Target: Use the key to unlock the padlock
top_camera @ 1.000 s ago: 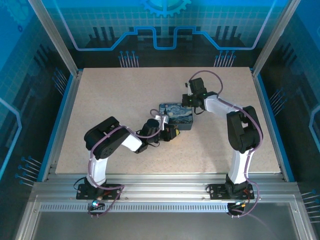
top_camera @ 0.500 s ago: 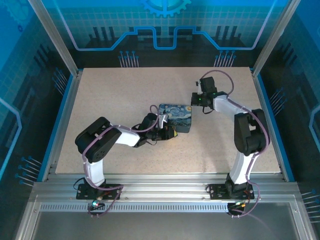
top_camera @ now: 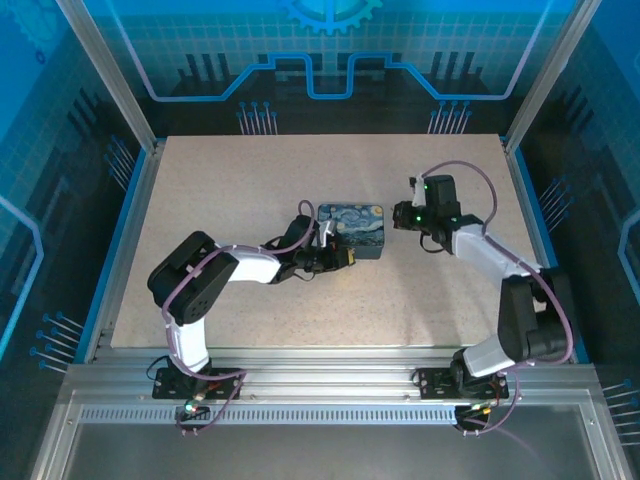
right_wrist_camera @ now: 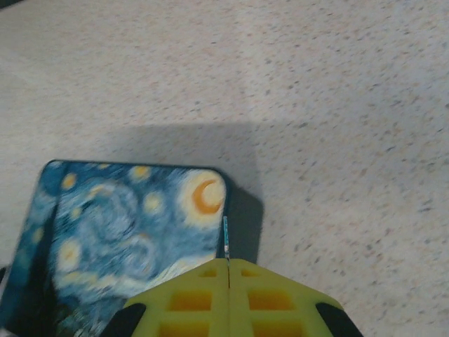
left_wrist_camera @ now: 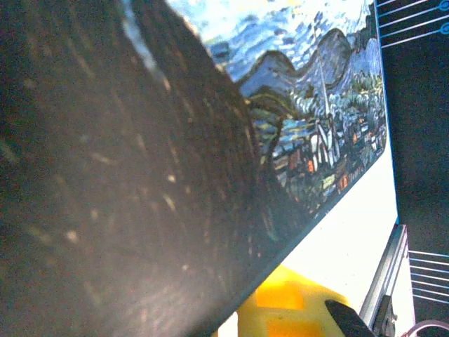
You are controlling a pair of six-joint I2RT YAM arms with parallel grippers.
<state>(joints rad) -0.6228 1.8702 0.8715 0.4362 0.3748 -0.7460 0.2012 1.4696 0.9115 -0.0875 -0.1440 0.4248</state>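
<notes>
1. Top external view: the painted box (top_camera: 352, 228), its lid printed with a swirling blue night sky, lies flat near the middle of the table (top_camera: 230, 190)
2. The left arm lies stretched low across the table from the left, and the left gripper (top_camera: 340, 258) sits at the box's near left corner. I cannot tell whether it touches the box or is just beside it
3. A small silvery piece (top_camera: 321, 230) shows at the box's left edge, right against the left gripper. It is too small to tell what it is
4. In the left wrist view the lid is very close and runs slantwise across the frame, with the dark part of the print on the left. One yellow finger (left_wrist_camera: 280, 312) shows at the bottom, just under the box's edge
5. The left fingers are pressed together. I cannot tell whether anything is pinched between them
6. The right gripper (top_camera: 398, 216) hangs just beside the box's right side, with a narrow strip of table between them
7. In the right wrist view its yellow fingers are pressed together, with only a hairline seam between them. A thin blade, apparently the key (right_wrist_camera: 226, 239) seen edge-on, stands out from between the tips, pinched there
8. The key's tip lines up with the box's right edge, next to the orange crescent moon in the lid's corner
</notes>
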